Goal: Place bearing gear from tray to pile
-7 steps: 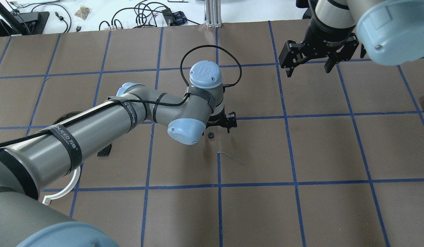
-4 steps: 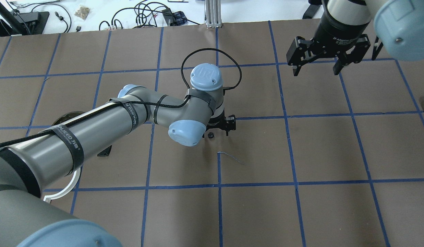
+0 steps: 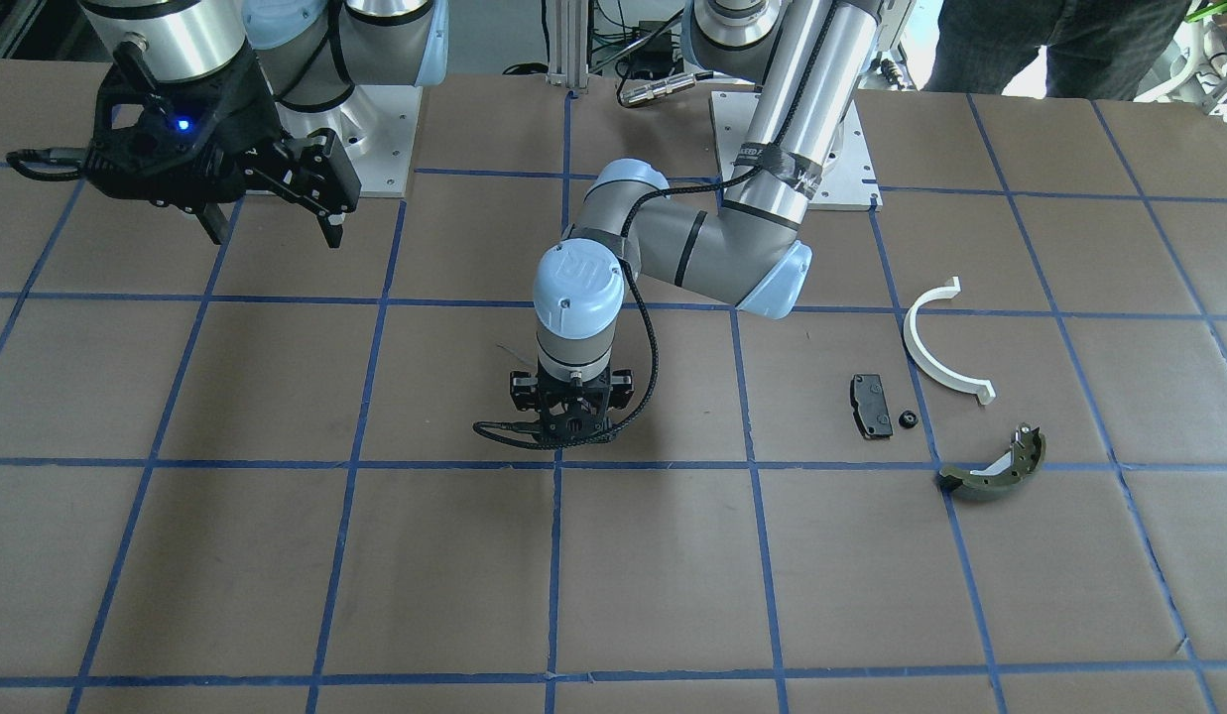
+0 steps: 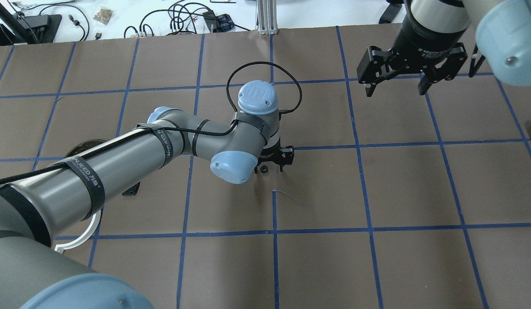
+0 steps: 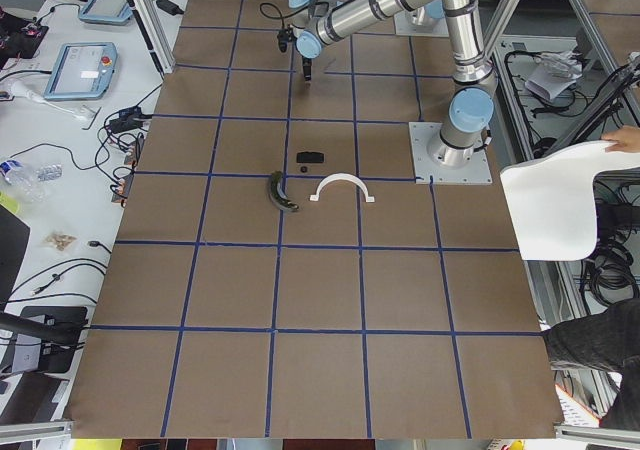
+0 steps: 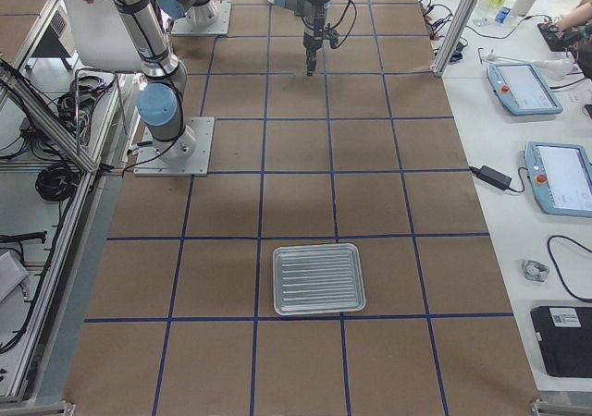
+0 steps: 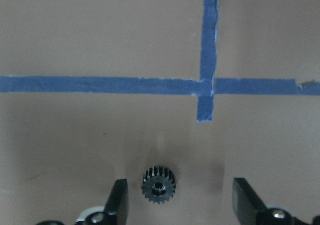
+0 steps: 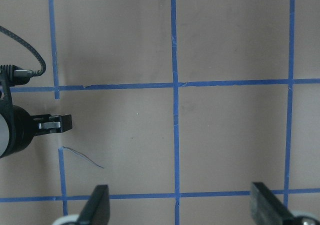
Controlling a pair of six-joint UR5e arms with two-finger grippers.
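1. The bearing gear (image 7: 158,184) lies flat on the table (image 7: 60,140), between the left gripper (image 7: 181,201)'s spread fingers and touching neither.
2. It looks small, rigid and probably light. The toothed rim should grip well, so pinch across its diameter.
3. The pile (image 3: 871,405) lies well apart, on the robot's left.
4. The right gripper (image 4: 395,88) hangs spread and empty.

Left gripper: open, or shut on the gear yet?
Open: the left gripper has its fingers apart, with bare table showing on both sides of the gear lying flat between them.
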